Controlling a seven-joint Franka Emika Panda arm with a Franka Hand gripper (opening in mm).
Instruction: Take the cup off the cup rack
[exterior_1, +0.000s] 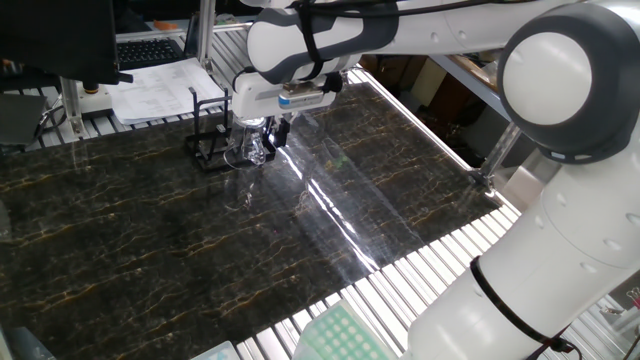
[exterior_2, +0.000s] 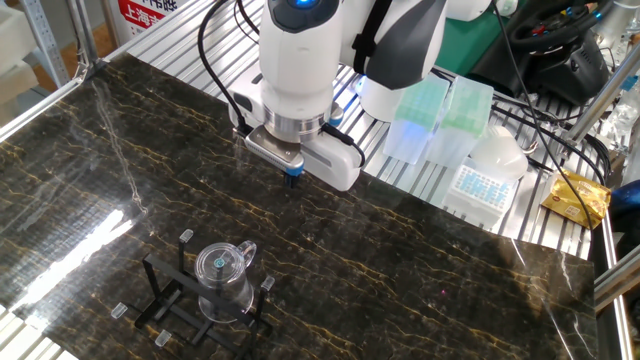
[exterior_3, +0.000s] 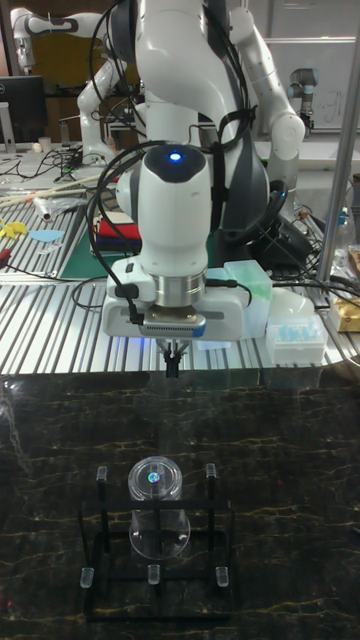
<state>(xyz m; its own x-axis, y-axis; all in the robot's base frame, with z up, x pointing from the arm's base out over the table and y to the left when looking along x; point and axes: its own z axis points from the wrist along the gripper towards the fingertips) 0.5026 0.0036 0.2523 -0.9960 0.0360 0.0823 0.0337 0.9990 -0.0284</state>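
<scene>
The cup (exterior_3: 157, 512) is sitting upside down on the cup rack (exterior_3: 155, 545) at lower centre, while the gripper (exterior_3: 172, 364) is hovering on the robot's side of it, fingers pressed together, holding nothing.

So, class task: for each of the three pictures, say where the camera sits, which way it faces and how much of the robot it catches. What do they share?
One fixed view: beside the arm, looking along the marble table to the cup rack; shows the arm's links.
The other fixed view: above the rack's side, facing the gripper and wrist.
Tall fixed view: high behind the rack, facing the robot head-on.
All share the cup on the rack.
</scene>
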